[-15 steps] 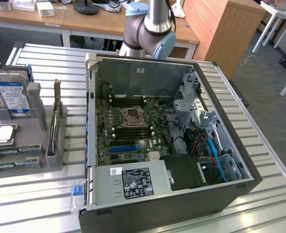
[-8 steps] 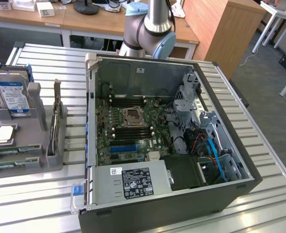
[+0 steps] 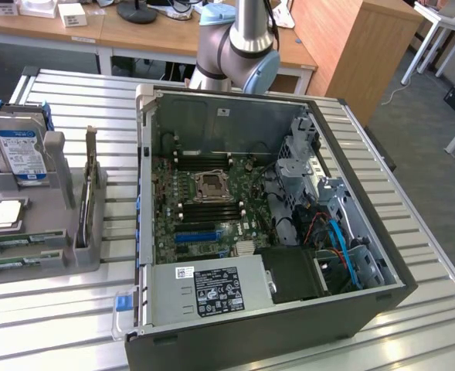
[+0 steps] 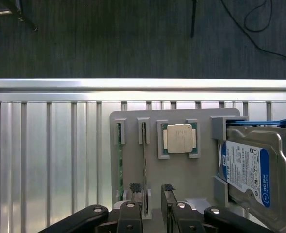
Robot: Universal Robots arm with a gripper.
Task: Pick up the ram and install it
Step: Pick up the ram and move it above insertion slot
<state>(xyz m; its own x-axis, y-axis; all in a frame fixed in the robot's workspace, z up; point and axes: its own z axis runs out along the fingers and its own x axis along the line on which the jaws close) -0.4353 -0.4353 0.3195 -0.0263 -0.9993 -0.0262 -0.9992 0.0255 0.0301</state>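
Two thin green ram sticks stand on edge in slots of the grey holder tray. One ram stick runs between my fingertips, close to one finger; the other ram stick lies a slot further out. My gripper hovers above the tray's end, open, holding nothing. In the exterior view the ram sticks show as green strips at the tray's near end, at the exterior view's left. The open computer case shows its motherboard with dark memory slots beside the processor socket.
On the same tray sit a square silver processor and a silver hard drive with a blue label. An upright dark card stands in a grey stand between tray and case. The arm's base rises behind the case on a slatted metal table.
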